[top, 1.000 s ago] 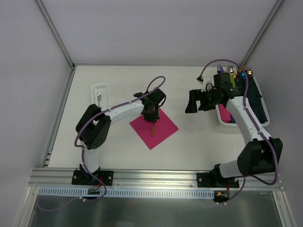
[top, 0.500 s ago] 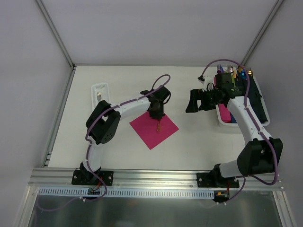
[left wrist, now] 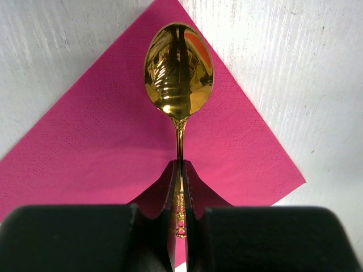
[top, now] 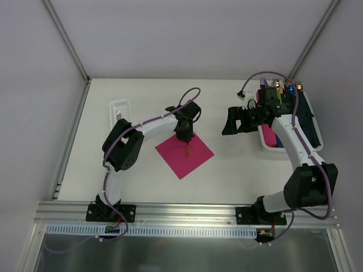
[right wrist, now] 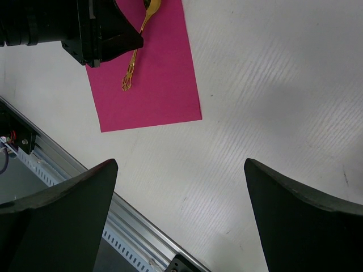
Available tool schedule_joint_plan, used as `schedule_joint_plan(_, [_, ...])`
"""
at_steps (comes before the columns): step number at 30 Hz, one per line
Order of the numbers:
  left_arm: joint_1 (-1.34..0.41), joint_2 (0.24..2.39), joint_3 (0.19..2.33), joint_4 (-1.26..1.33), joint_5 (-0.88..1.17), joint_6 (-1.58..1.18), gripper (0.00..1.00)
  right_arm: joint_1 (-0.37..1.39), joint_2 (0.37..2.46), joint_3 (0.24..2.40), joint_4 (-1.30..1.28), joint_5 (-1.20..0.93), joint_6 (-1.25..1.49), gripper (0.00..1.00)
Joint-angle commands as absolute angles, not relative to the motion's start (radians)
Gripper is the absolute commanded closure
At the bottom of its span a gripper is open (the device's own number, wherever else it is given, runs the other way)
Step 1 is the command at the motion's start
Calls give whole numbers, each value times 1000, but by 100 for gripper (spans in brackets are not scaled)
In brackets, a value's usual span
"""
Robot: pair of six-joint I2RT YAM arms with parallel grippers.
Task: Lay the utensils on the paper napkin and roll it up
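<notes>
The magenta-pink paper napkin (top: 182, 157) lies flat on the table, corner-on to the arms. My left gripper (top: 184, 136) is above its far part and is shut on the handle of a small gold spoon (top: 187, 149). In the left wrist view the jaws (left wrist: 180, 170) pinch the thin handle, and the spoon's bowl (left wrist: 178, 68) points away over the napkin (left wrist: 85, 147) near its far corner. Whether the spoon touches the paper I cannot tell. My right gripper (top: 232, 122) is open and empty, hovering right of the napkin. Its view shows the napkin (right wrist: 153, 85) and the spoon (right wrist: 131, 62).
A white bin (top: 317, 136) at the right holds pink napkins and several coloured utensils standing at its far end. A small white tray (top: 120, 105) with a utensil sits at the far left. The aluminium rail (right wrist: 68, 181) runs along the table's near edge.
My left gripper has carried the spoon a little to the right and farther back over the napkin, with the forearm swinging round. The right arm has barely moved.
</notes>
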State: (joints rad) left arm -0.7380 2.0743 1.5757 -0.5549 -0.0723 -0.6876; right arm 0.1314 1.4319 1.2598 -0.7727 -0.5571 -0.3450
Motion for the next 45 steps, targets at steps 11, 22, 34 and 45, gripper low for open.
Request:
schedule_joint_plan(11, [-729, 2112, 1617, -557, -48, -664, 96, 120, 1440, 1273, -782, -586, -351, 1])
schedule_joint_plan(22, [-718, 2140, 1628, -557, -32, -647, 88, 115, 1448, 1270, -781, -600, -351, 1])
schedule_joint_plan(34, [-716, 1996, 1635, -572, -37, -626, 66, 112, 1450, 1269, -782, -606, -354, 1])
schedule_joint_plan(45, [-461, 1629, 1585, -661, -32, -509, 57, 112, 1442, 1264, -779, -617, -365, 1])
